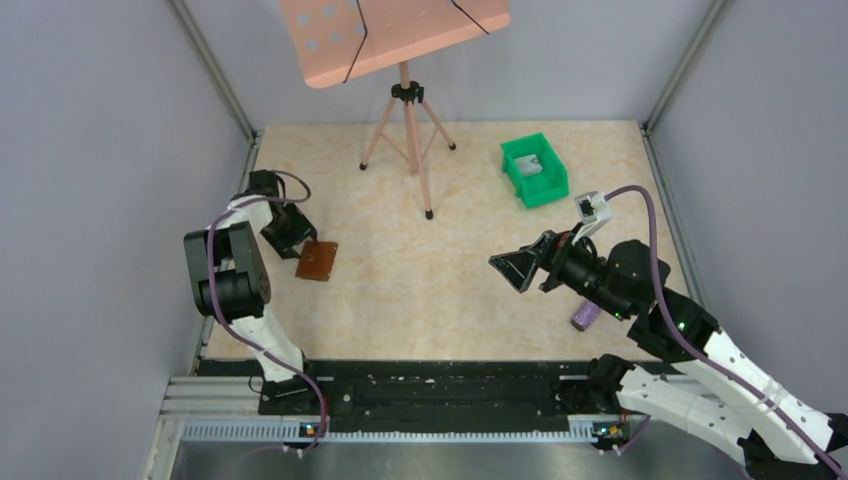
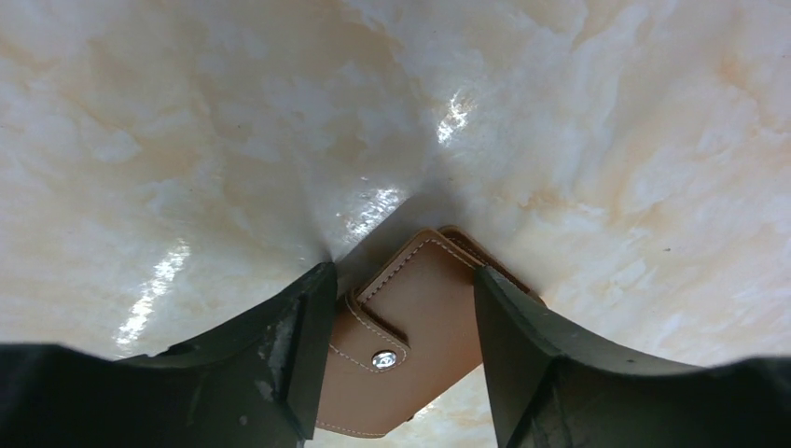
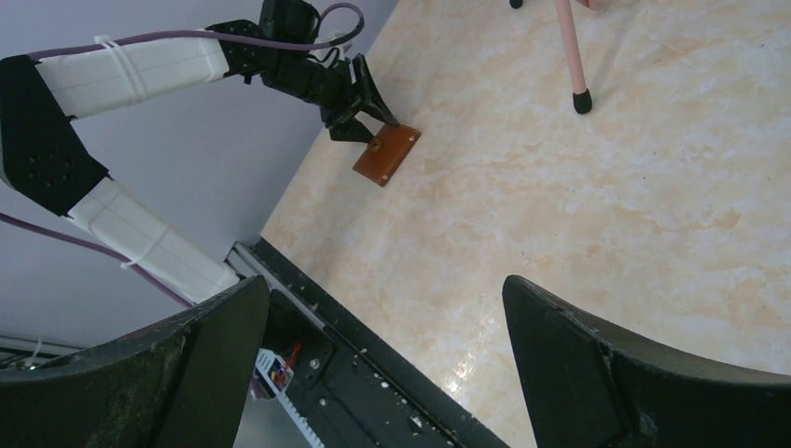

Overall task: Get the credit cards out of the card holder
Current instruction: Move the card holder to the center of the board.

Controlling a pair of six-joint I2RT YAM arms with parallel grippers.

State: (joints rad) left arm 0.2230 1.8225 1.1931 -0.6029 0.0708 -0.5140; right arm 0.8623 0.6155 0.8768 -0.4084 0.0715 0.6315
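1. My left claw [image 2: 403,275] is down at the table [image 2: 187,140]. Its fingers [image 2: 280,355] stand apart with the wallet [image 2: 420,317] between them. I cannot tell whether they pinch its edges or only flank them.
2. The wallet lies flat on the marble at the left side, near the wall, with its brown outside up. It is folded shut. The tab [image 2: 373,322] wraps over the edge and its snap [image 2: 383,358] looks fastened.
3. No cards show anywhere. None peek from the wallet's edges and none lie on the table around it, so I judge they are all inside.
4. My right claw [image 1: 508,272] hangs in the air over the right half of the table, well apart from the wallet. Its fingers are spread wide and hold nothing.
5. Farther out, a green bin [image 1: 548,188] sits toward the back right. Something pale grey lies in it, too small for me to name.
6. My reading is that the task is at its very start, with no step of it done. I am only placed at the wallet.
7. Everything that counts is left to do: get a firm hold, pop the snap, fold the wallet open, and draw each card out of its panel. With one claw at the wallet and the other free, I expect one to hold it and the other to pull — but that is a guess.
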